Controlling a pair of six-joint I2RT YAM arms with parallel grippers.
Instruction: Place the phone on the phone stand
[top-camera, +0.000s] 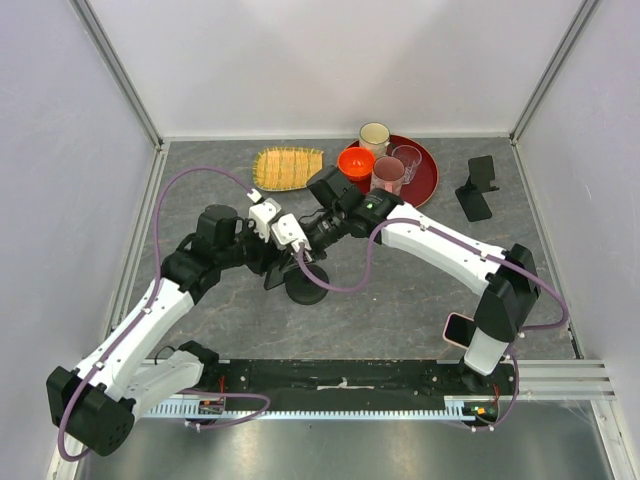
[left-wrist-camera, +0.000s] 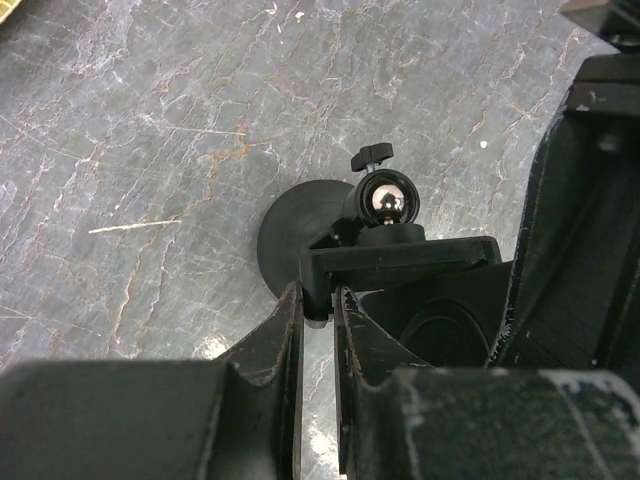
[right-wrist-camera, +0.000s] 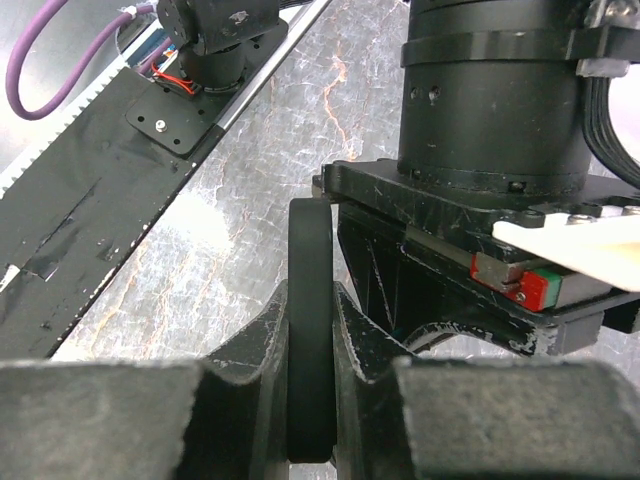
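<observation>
The phone stand (top-camera: 307, 290) stands mid-table on its round disc base (left-wrist-camera: 290, 235), with a ball joint (left-wrist-camera: 386, 200) and a holder plate (left-wrist-camera: 400, 255). My left gripper (left-wrist-camera: 318, 300) is shut on a corner of that plate; in the top view it (top-camera: 288, 260) sits just above the base. My right gripper (right-wrist-camera: 310, 300) is shut on a black phone (right-wrist-camera: 310, 360), held edge-on between the fingers. In the top view the right gripper (top-camera: 279, 264) meets the left one over the stand, with the phone (top-camera: 272, 277) at its tip. How the phone sits against the plate is hidden.
A second black stand (top-camera: 478, 190) is at the back right. A red tray (top-camera: 428, 180) holds cups and an orange bowl (top-camera: 356, 161). A woven mat (top-camera: 288, 167) lies at the back. A pink phone (top-camera: 459, 330) lies by the right arm's base.
</observation>
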